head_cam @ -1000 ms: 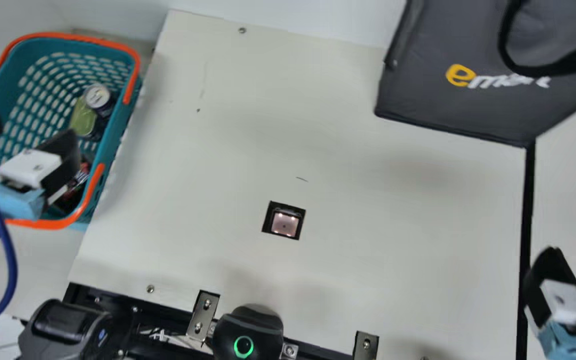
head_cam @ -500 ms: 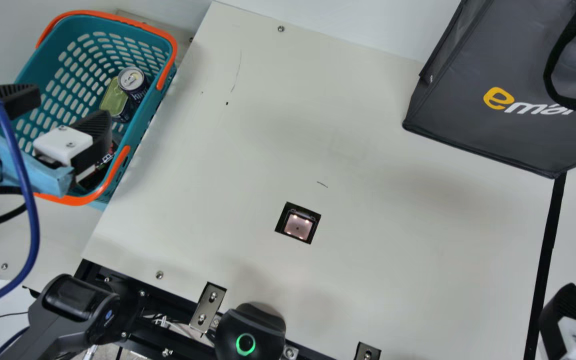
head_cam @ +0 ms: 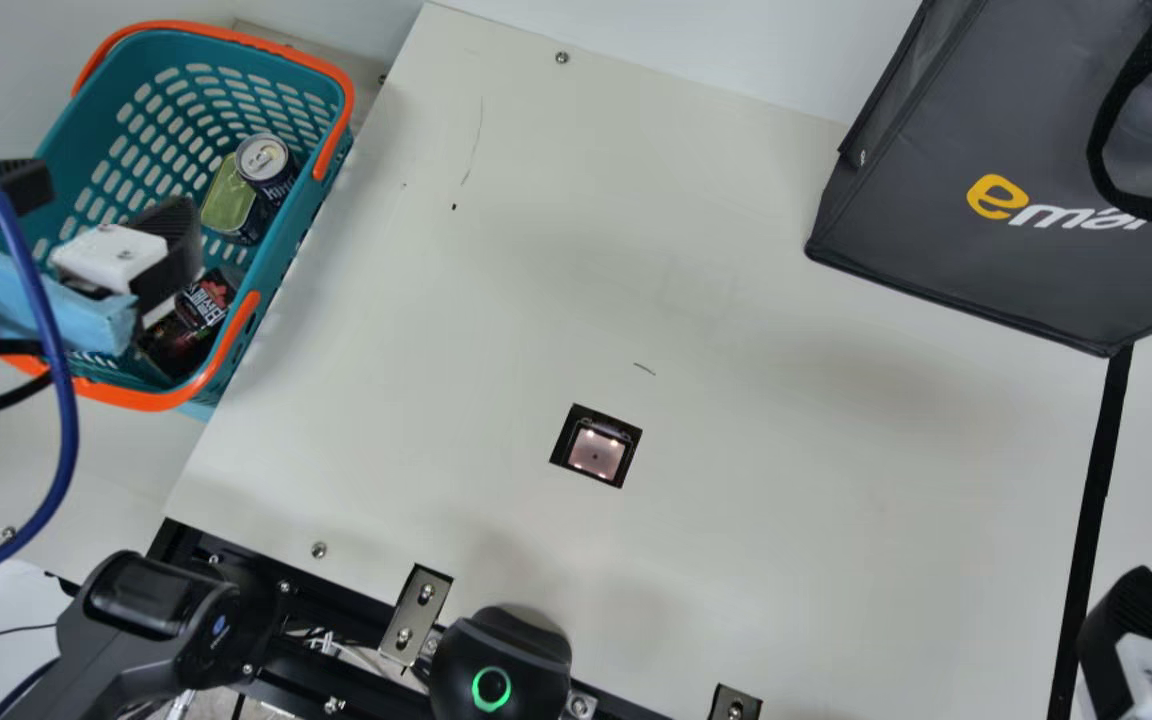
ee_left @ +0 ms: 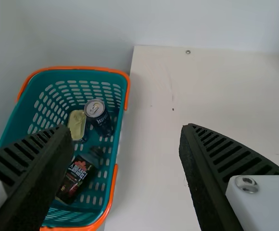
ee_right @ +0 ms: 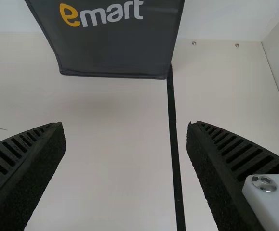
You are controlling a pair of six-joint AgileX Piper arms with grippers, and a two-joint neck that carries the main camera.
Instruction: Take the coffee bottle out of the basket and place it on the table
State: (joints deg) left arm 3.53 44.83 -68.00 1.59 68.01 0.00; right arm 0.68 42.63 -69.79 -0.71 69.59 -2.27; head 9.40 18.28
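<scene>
Have the left gripper (head_cam: 114, 190) at the upper left of the main view, above the basket (head_cam: 86, 120) — with fingers spread wide around nothing. Find the coffee bottle (head_cam: 179, 340) lying inside, toward the basket's bottom right in the frame, dark, with white and red print on its label; see it in the left wrist view too, at lower left, with its cap end at the label's upper right. Above it in the main view, see a tin (head_cam: 227, 197) with a yellowish lid, touching a dark can (head_cam: 266, 165) with white lettering. At lower left, notice a part of the robot's arm with a small blue mark. At upper right, read as yellow and white the lettering on a grey bag (head_cam: 1016, 120). At lower right, have the right gripper (head_cam: 1136, 640) over the table (head_cam: 786, 450) — with fingers well apart in its wrist view.
</scene>
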